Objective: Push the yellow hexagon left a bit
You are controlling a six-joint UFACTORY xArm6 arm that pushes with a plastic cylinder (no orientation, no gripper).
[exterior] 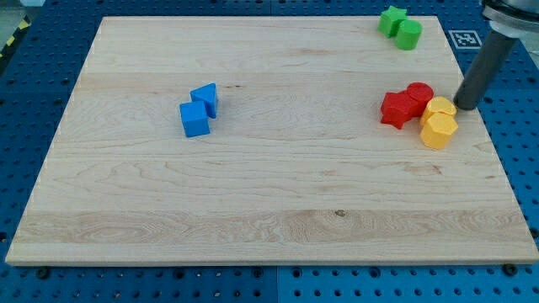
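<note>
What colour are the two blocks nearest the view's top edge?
Both green, seen in the camera view.

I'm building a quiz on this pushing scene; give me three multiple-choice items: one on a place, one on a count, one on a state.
1. My tip is where?
A. At the view's right of the yellow blocks
B. Beside the blue blocks
C. At the board's bottom edge

2. How many green blocks?
A. One
B. Two
C. Four

3. The yellow hexagon and the other yellow block are:
A. Far apart
B. Touching
C. Stacked

Key: 1 A, the rod ends just right of the upper yellow block. 2 B, a pair sits top right. 3 B, no gap shows between them.
</note>
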